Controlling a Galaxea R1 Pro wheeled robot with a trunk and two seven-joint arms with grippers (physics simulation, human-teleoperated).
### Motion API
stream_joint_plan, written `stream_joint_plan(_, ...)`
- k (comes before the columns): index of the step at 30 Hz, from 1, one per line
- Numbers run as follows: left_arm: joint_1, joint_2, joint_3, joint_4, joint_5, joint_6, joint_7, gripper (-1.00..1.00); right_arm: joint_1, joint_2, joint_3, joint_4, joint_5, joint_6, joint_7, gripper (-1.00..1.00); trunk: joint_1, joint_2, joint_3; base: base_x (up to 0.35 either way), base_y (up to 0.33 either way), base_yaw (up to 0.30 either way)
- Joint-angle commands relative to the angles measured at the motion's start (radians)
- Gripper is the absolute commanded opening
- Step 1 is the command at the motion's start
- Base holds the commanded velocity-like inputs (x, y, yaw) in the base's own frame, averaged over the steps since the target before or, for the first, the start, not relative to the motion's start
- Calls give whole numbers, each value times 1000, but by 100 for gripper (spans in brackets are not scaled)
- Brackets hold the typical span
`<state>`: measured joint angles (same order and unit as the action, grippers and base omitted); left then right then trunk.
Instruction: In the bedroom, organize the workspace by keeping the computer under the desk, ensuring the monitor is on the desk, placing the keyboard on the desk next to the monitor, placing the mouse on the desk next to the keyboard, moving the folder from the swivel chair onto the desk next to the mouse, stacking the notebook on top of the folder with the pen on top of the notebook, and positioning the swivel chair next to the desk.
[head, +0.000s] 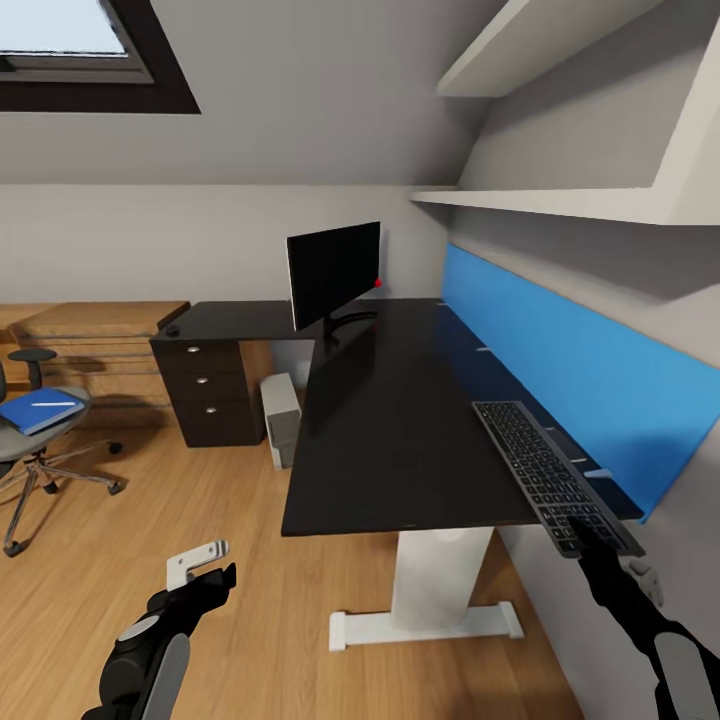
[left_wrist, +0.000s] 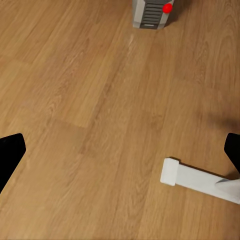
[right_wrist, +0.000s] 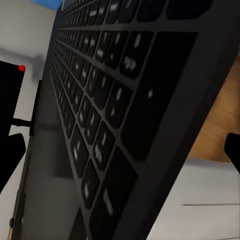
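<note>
The keyboard (head: 545, 468) lies along the desk (head: 400, 420) beside the blue wall panel, its near end past the front edge. My right gripper (head: 592, 542) is open at that end, one finger above and one below the keyboard (right_wrist: 115, 100). The monitor (head: 333, 270) stands at the desk's far corner, the mouse (head: 172, 329) on its left wing, the computer (head: 281, 415) underneath. At far left, the swivel chair (head: 40, 455) carries the folder (head: 38, 412) with the pen (head: 52, 404) on it. My left gripper (head: 203, 570) hangs open over the floor. The notebook is out of view.
The desk's white foot (head: 425, 625) (left_wrist: 200, 181) stands between my arms. Dark drawers (head: 205, 392) sit under the left wing, low oak cabinets (head: 100, 345) behind the chair. Shelves (head: 560, 200) jut out above the blue panel (head: 570, 370). Oak floor (left_wrist: 100, 100) stretches from foot to computer (left_wrist: 152, 12).
</note>
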<state>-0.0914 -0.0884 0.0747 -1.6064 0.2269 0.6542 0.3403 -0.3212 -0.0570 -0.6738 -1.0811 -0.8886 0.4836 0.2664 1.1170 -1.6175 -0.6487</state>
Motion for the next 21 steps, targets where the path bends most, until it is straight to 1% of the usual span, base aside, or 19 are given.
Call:
stream_joint_plan(1,-1,-1,1,-1,11,3,8,100,-1,0,-3,0,-4,7,2,100,0,0,-1,22,0,0)
stream_joint_plan(21,-1,-1,0,-1,11,4,8,100,-1,-1,-4,0,-6,8,2,100,0,0,-1,3,0,0)
